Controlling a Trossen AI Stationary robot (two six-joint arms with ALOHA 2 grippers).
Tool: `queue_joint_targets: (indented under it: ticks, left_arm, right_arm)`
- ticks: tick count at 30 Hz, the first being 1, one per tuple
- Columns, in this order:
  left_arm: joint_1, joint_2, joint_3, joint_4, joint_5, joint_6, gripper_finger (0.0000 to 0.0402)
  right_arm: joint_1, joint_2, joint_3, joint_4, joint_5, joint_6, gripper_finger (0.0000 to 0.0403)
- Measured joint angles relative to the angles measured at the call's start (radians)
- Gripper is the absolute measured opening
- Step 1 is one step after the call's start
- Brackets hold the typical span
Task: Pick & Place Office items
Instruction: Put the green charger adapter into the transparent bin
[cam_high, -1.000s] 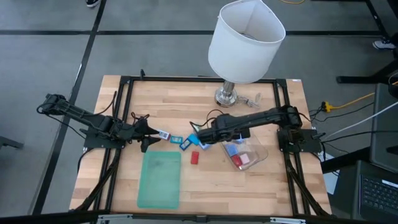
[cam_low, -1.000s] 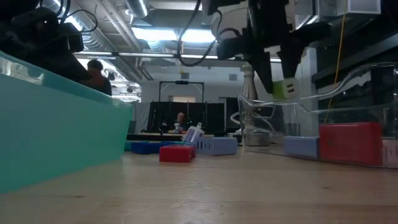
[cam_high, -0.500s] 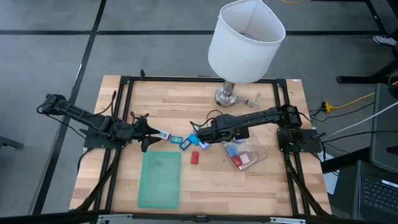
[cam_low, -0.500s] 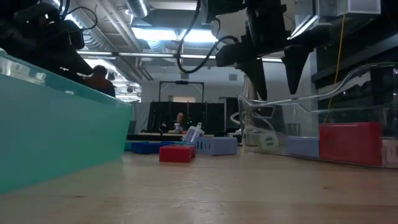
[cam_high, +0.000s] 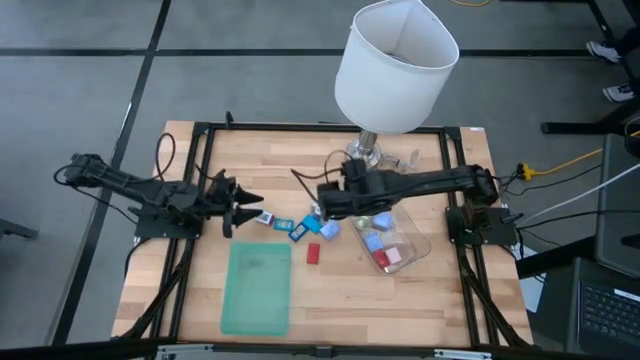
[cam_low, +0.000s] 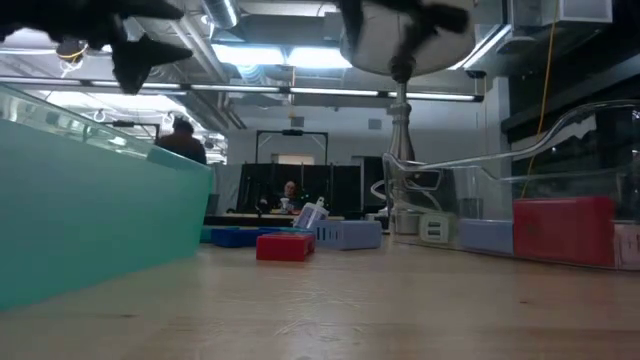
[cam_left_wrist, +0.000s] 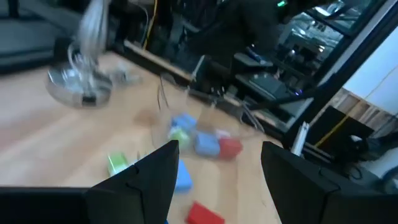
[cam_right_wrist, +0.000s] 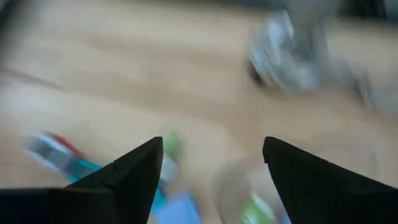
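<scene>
Both claws hang empty over the desk, office items split between the bare wood and the clear tub.

High view: the left claw (cam_high: 248, 199), parted and holding nothing, sits near a small item (cam_high: 264, 216) on the desk (cam_high: 420, 290); the right claw (cam_high: 322, 203) is above the loose blue items (cam_high: 306, 227), beside the clear tub (cam_high: 412, 247), which holds more pieces; a red item (cam_high: 313, 254) lies beside the green tray (cam_high: 256, 290). Low view: the red item (cam_low: 285, 246) and a blue one (cam_low: 345, 234) rest on the wood, others inside the tub (cam_low: 520, 180). Left wrist view: its fingers (cam_left_wrist: 146, 177) stand wide apart, empty, with the items (cam_left_wrist: 205, 143) beyond. Right wrist view: fingers (cam_right_wrist: 134, 174) spread wide, gripping nothing.
</scene>
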Motion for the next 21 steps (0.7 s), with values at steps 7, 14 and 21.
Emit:
queue_joint_targets:
  ticks: [7,14,21]
  left_arm:
    - [0.107,0.027,0.160,-0.220,0.089,0.105,0.0223]
    - [0.235,0.232,0.316,-0.449,0.269,0.284,0.0223]
    - [0.320,0.521,0.352,-0.344,0.530,0.409,0.0223]
  right_arm:
    - [0.051,-0.029,0.243,0.093,0.340,-0.368,0.0279]
    - [0.062,-0.070,0.367,0.267,0.384,-0.639,0.0279]
    - [0.071,-0.090,0.366,0.367,0.326,-0.752,0.0279]
